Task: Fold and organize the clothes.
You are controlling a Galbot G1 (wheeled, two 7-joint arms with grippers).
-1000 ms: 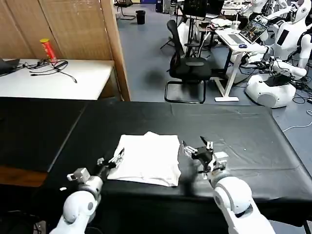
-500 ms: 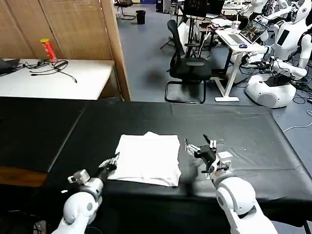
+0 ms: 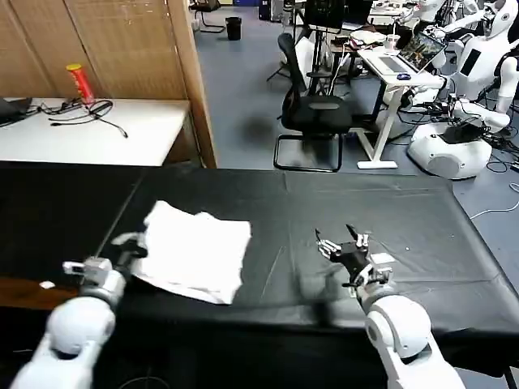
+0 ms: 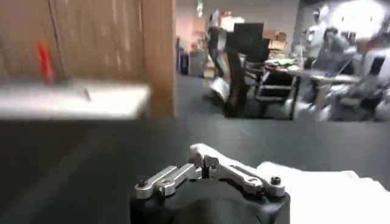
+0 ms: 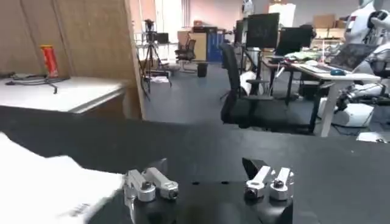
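Observation:
The clothes are one folded white T-shirt, lying plain side up and slightly rumpled on the left half of the black-covered table. My left gripper sits at the shirt's left edge, shut on the cloth. In the left wrist view that gripper has its fingers together at the edge of the white T-shirt. My right gripper stands open over bare black cover, well to the right of the shirt. In the right wrist view the right gripper holds nothing, and the T-shirt lies off to one side.
A white side table with a red can and cables stands beyond the far left. A wooden partition and an office chair stand behind the table. The table's front edge is close to both arms.
The left gripper has pulled the folded shirt well to the left across the table. The right gripper has stayed open and drifted slightly right.

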